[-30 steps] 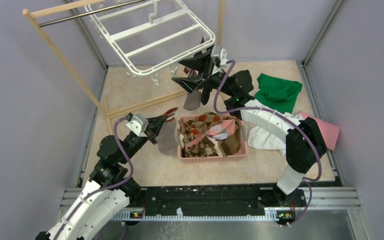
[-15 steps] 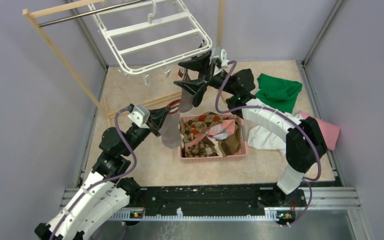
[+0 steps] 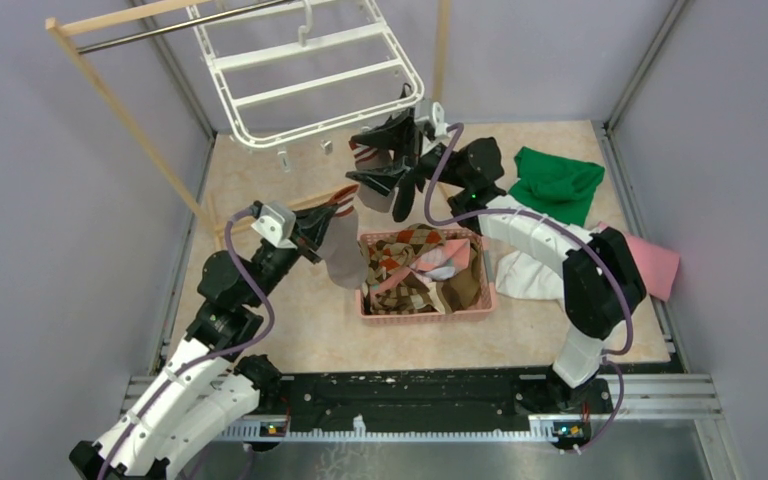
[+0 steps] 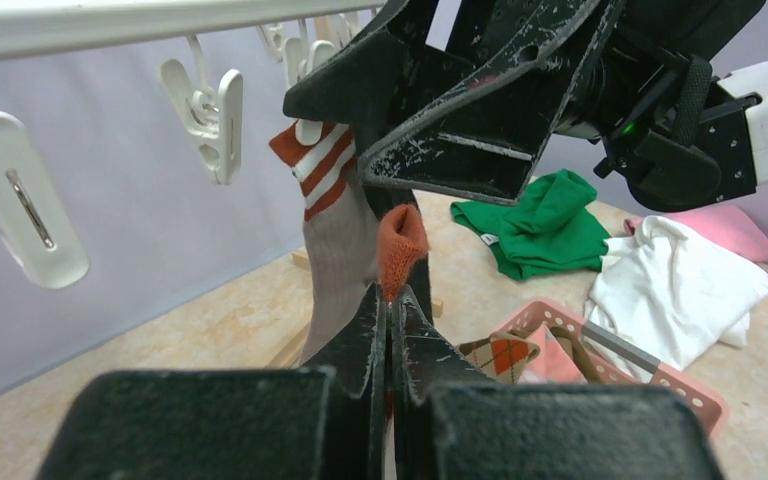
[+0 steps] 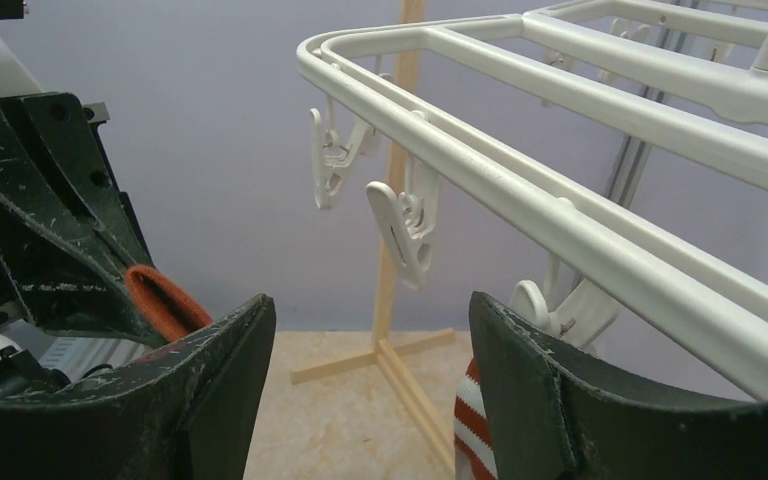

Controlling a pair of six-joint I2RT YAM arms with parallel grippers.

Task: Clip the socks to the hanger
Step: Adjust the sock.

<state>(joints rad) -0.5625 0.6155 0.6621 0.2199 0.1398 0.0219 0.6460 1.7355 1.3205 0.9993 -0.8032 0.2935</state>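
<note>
Dangling limp below the left gripper point(image 3: 337, 207), a grey-brown sock point(image 3: 345, 258) is pinched by an orange-trimmed part, the jaws pressed fully together on the fabric. It hangs in the air over the table point(image 3: 290, 330), just left of the pink basket point(image 3: 425, 315) and near the front rail of the hanger point(image 3: 310, 70). In the left wrist view, grey fabric rises past the closed fingertips to an orange-and-white striped cuff point(image 4: 312, 170) that meets a small white clip point(image 4: 307, 130) under that rail. This is not the same sock but a second one, and the clip bites it. The right gripper point(image 5: 370, 300) sits just beneath the same rail with its jaws spread wide, holding nothing. Its wrist view shows another clip dangling beyond the gap and the striped cuff just beside one finger. The hanger, a white frame with crossbars, hangs tilted from the metal bar of a wooden rack point(image 3: 120, 110) at the far left. More socks point(image 3: 405, 255), brown argyle among them, fill the basket. To its right lie a white cloth point(image 3: 520, 280), a green cloth point(image 3: 557, 185) and a pink cloth point(image 3: 660, 268).
</note>
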